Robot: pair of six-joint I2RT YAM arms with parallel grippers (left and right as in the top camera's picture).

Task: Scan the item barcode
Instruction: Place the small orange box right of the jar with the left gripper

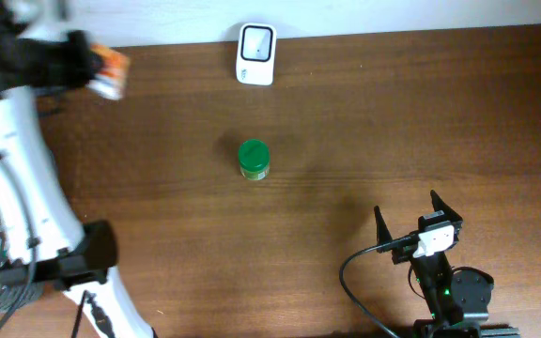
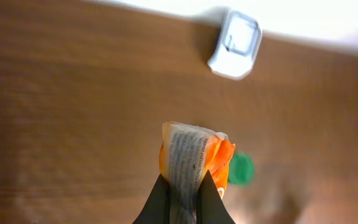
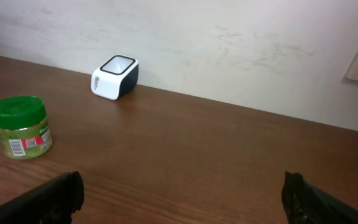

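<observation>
Left gripper point(image 2: 182, 190) was clamped on an orange printed packet point(image 2: 191, 155), held above the far-left corner of the table point(image 1: 393, 113), well left of the white scanner point(image 1: 255, 53) at the back edge. Green-lidded jar point(image 1: 254, 160) stood mid-table, in front of the scanner. Right gripper point(image 1: 407, 208) sat front right, jaws wide, nothing between them.

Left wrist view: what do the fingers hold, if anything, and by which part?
The left gripper holds an orange and white packet, pinched at its near end between the fingers. The right gripper holds nothing.
</observation>
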